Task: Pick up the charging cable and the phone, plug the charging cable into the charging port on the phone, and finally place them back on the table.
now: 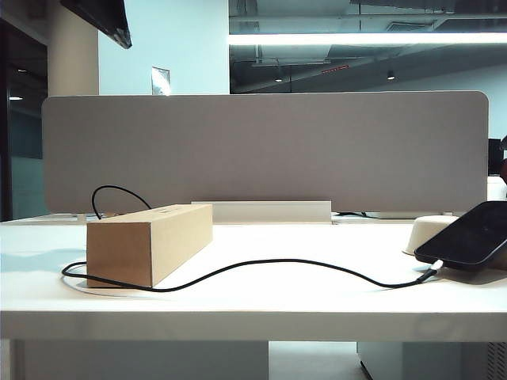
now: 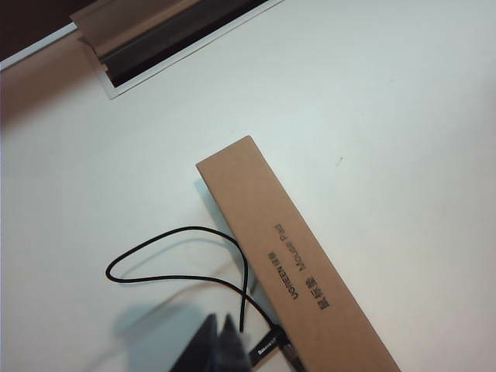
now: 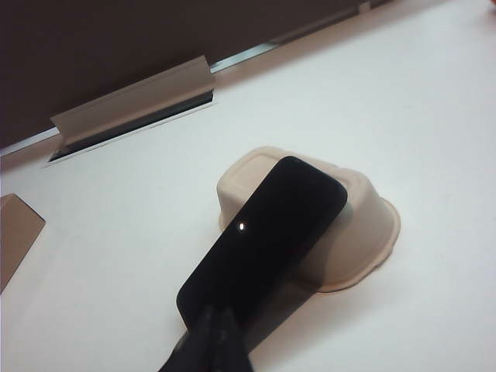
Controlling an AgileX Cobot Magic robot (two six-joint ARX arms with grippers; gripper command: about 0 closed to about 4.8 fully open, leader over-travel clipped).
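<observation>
Leaning on the upturned beige tray (image 3: 364, 225), the phone (image 3: 267, 240) fills the clamped right end effector (image 3: 215, 329); left end effector (image 2: 221, 341) shut.

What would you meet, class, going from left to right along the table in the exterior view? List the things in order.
cardboard box → charging cable running rightward across the table → its plug tip → phone, propped tilted. The beige tray overlaps the phone, so I leave it out. The left gripper shows in this view.
</observation>
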